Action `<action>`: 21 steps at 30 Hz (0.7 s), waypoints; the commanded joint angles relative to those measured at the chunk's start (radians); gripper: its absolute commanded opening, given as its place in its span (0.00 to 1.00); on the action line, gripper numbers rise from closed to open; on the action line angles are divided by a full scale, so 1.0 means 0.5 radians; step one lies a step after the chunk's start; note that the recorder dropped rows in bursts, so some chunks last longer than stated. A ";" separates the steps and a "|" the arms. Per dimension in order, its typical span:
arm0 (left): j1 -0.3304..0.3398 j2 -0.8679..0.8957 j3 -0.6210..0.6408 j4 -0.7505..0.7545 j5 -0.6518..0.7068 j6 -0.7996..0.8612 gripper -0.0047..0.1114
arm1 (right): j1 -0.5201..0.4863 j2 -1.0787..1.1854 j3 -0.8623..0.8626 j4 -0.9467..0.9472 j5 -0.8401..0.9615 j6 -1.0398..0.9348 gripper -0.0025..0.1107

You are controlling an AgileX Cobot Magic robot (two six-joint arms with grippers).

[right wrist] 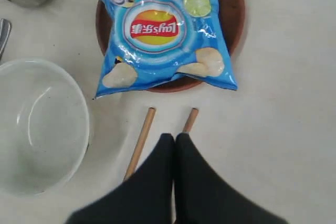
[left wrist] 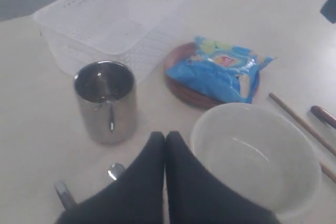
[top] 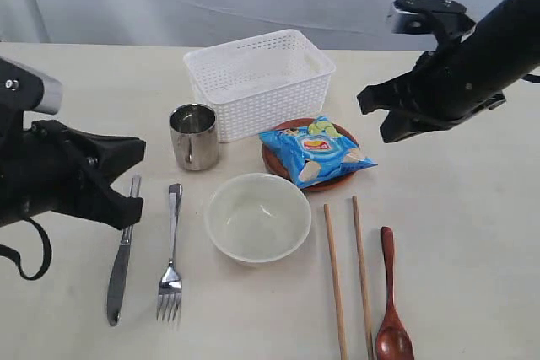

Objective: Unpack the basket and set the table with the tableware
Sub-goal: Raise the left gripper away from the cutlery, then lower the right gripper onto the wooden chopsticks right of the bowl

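The white lattice basket (top: 257, 82) stands empty at the back of the pale table (top: 472, 233). In front of it are the steel cup (top: 194, 137), the cream bowl (top: 258, 217) and the reddish-brown plate (top: 272, 158), with a blue chips bag (top: 316, 151) lying on the plate. Knife (top: 122, 259) and fork (top: 171, 267) lie left of the bowl. Two chopsticks (top: 335, 280) and the dark spoon (top: 391, 309) lie right of it. My left gripper (left wrist: 165, 136) hovers shut and empty near the cutlery handles. My right gripper (right wrist: 175, 137) is shut and empty, above the chopsticks' (right wrist: 142, 140) far ends.
The left arm (top: 59, 174) hangs over the table's left edge, and the right arm (top: 472, 65) reaches in from the upper right. Bare tabletop lies right of the spoon and in front of the bowl. A grey wall rises behind the basket.
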 commanded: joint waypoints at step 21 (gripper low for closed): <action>0.390 0.264 0.043 0.662 -0.823 -0.582 0.04 | 0.019 -0.080 0.098 -0.127 0.213 0.136 0.02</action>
